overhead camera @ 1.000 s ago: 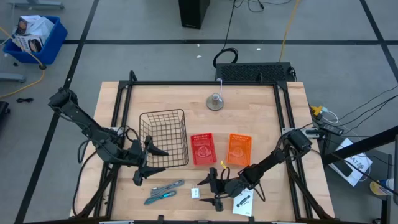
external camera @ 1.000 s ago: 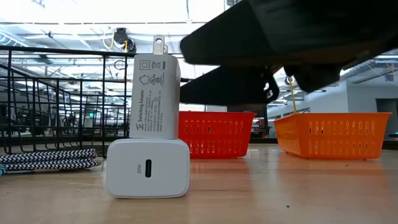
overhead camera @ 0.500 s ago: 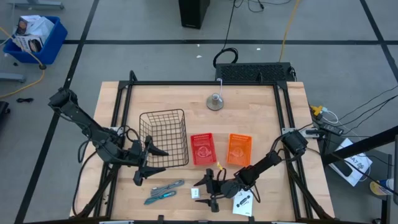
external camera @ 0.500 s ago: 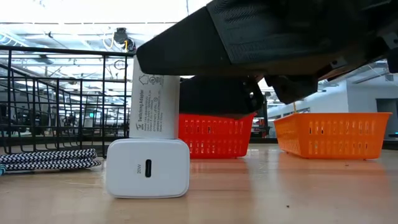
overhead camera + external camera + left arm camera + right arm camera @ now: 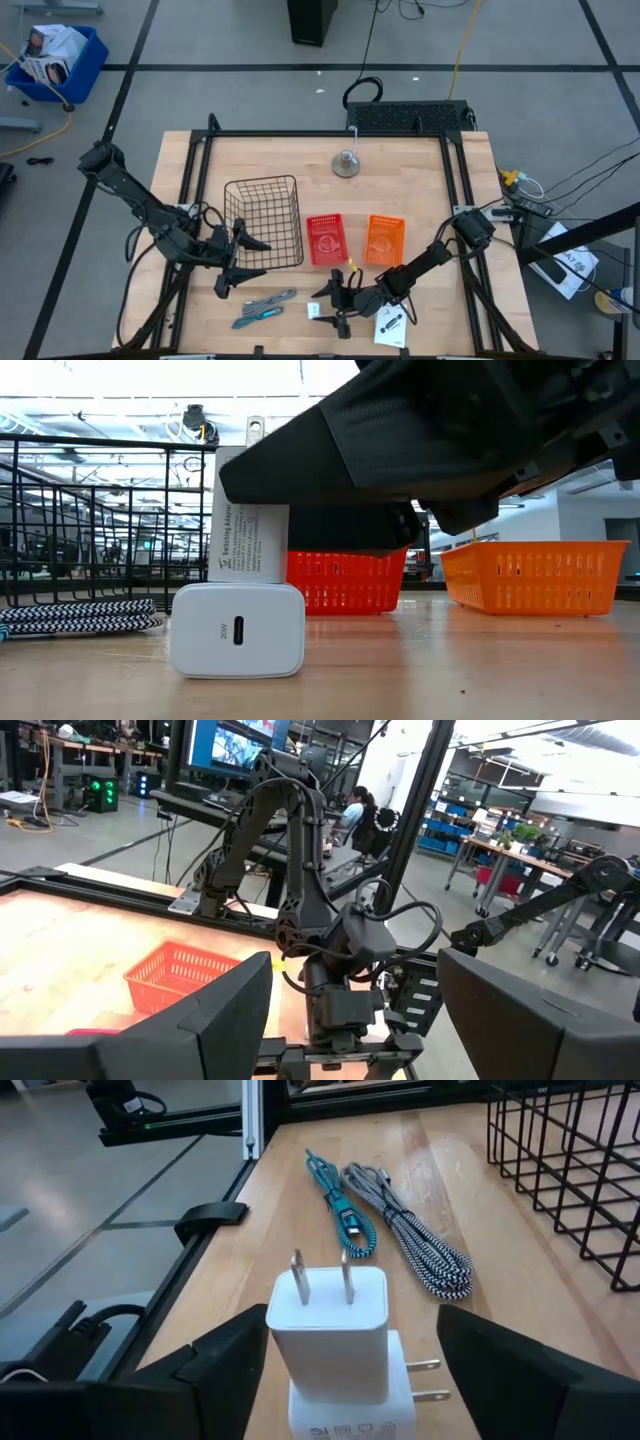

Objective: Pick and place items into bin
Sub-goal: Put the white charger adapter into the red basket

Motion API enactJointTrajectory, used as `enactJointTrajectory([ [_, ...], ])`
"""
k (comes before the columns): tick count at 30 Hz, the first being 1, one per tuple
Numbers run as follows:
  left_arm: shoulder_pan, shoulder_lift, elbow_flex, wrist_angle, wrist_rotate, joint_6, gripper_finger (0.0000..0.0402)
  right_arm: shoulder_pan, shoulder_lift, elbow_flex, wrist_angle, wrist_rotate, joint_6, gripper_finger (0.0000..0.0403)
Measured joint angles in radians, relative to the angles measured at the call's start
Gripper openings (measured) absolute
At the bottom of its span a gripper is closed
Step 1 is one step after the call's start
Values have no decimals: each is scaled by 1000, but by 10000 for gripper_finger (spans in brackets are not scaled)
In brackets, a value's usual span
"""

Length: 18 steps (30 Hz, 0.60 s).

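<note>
Two white plug chargers [image 5: 335, 1335] sit near the table's near edge. One stands upright, prongs up [image 5: 248, 510]; the other lies against its base [image 5: 237, 630]. My right gripper [image 5: 335, 305] is open, its fingers on either side of the upright charger [image 5: 328, 1315] without touching it. A teal cable and a grey braided cable [image 5: 262, 307] lie side by side to the chargers' left. A flat white packet with black marks [image 5: 390, 325] lies under my right arm. My left gripper [image 5: 240, 262] hangs open beside the wire basket [image 5: 264, 222].
A red bin [image 5: 325, 240] and an orange bin [image 5: 385, 240] stand right of the wire basket, mid-table. A small grey round thing [image 5: 346, 163] sits near the far edge. The table's near edge runs close in front of the chargers and cables [image 5: 400, 1240].
My right gripper has moved toward the table's left, closing in on the chargers. One finger now reaches across the upper part of the upright charger in the low view. The chargers, cables and left arm have stayed put.
</note>
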<state>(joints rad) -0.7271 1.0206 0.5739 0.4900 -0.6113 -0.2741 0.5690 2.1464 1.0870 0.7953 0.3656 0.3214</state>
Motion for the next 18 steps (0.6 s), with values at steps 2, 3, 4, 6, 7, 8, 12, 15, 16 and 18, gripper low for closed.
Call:
enactJointTrajectory([
  [2,0,0,0,0,0,0,292,0,0,0,-6,0,0,261],
  [3,0,0,0,0,0,0,292,0,0,0,-7,0,0,253],
  [4,0,0,0,0,0,0,292,0,0,0,-7,0,0,246],
  [6,0,0,0,0,0,0,292,0,0,0,-6,0,0,231],
  [7,0,0,0,0,0,0,292,0,0,0,-7,0,0,223],
  [8,0,0,0,0,0,0,292,0,0,0,-7,0,0,214],
  [12,0,0,0,0,0,0,292,0,0,0,-7,-2,0,182],
  [15,0,0,0,-1,0,1,292,0,0,0,-6,-2,0,160],
  [16,0,0,0,-1,0,0,292,0,0,0,-6,-2,0,154],
  [18,0,0,0,-1,0,0,292,0,0,0,-6,-2,0,147],
])
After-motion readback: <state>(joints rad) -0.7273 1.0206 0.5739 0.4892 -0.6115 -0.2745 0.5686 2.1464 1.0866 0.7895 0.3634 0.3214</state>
